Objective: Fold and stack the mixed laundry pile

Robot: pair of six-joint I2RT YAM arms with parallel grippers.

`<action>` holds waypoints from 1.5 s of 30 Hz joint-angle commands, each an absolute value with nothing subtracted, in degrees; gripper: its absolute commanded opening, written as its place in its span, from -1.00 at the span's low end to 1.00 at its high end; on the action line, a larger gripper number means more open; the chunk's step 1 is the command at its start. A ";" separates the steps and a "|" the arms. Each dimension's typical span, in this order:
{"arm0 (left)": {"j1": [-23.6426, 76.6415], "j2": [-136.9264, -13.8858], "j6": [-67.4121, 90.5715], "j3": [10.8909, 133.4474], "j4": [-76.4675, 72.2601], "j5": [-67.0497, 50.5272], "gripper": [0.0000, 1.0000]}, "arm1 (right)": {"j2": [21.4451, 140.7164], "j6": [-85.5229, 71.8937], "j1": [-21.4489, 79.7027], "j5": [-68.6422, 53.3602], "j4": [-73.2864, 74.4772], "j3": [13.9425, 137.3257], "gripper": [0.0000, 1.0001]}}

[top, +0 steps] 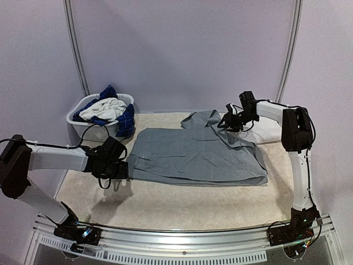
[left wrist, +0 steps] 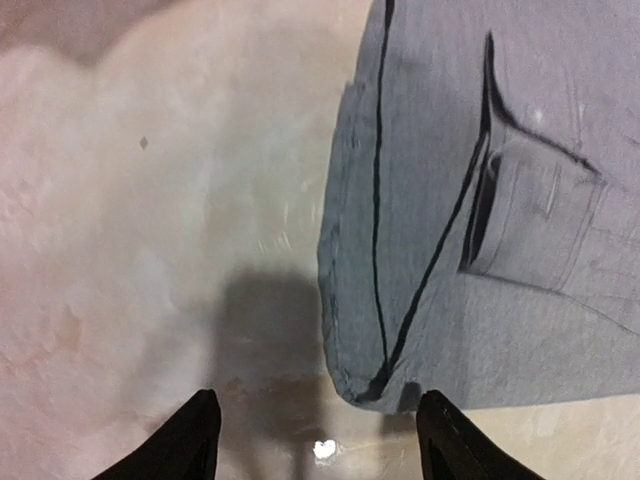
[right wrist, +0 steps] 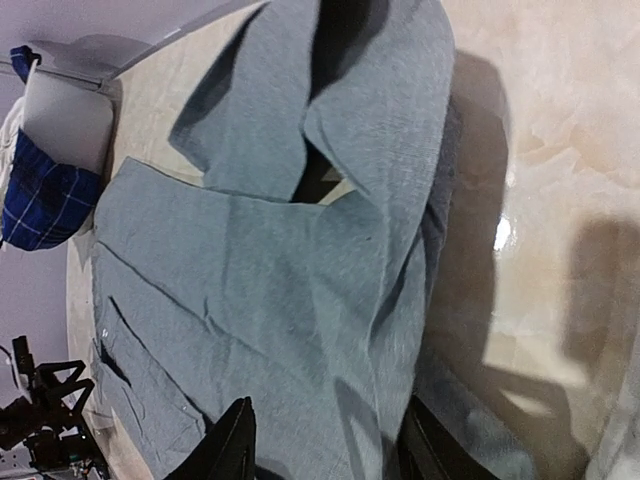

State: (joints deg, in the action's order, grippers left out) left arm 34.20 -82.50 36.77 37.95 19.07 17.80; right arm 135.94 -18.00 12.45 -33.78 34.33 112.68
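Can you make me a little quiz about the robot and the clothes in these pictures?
1. True or false: the grey garment lies spread out on the table.
2. Where is the blue plaid cloth? A: in the white basket. B: on the table. C: in a gripper.
3. Fill in: the left gripper is ___ (open or shut).
Key: 1 true; 2 A; 3 open.

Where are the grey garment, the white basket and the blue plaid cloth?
grey garment (top: 193, 157): top view, flat middle.
white basket (top: 77, 122): top view, left wall.
blue plaid cloth (top: 127, 118): top view, draped part.
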 commanded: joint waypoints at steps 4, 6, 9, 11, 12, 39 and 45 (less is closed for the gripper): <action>33.87 -86.13 38.58 36.52 12.50 13.44 0.08 | 127.91 -18.07 12.66 -32.22 32.53 108.23 -0.01; 33.84 -87.29 38.58 36.31 10.93 13.22 -0.05 | 127.33 -18.04 12.66 -31.89 32.73 107.57 -0.01; 33.84 -89.46 38.63 36.22 8.73 12.43 -0.35 | 127.18 -17.77 12.71 -31.70 33.06 107.08 -0.01; 33.89 -90.56 38.73 36.18 7.78 12.02 -0.61 | 127.25 -17.68 12.66 -31.36 33.02 106.67 -0.01; 33.89 -90.85 38.83 36.21 7.84 12.07 -0.79 | 127.26 -17.67 12.66 -31.18 33.03 106.62 -0.01; 33.93 -81.12 38.59 30.41 13.04 15.28 -1.00 | 133.72 -21.28 18.69 -27.02 31.18 107.91 -0.12; 33.93 -80.31 38.53 30.04 13.75 15.26 -1.00 | 135.68 -21.80 18.76 -22.93 32.74 110.51 -0.63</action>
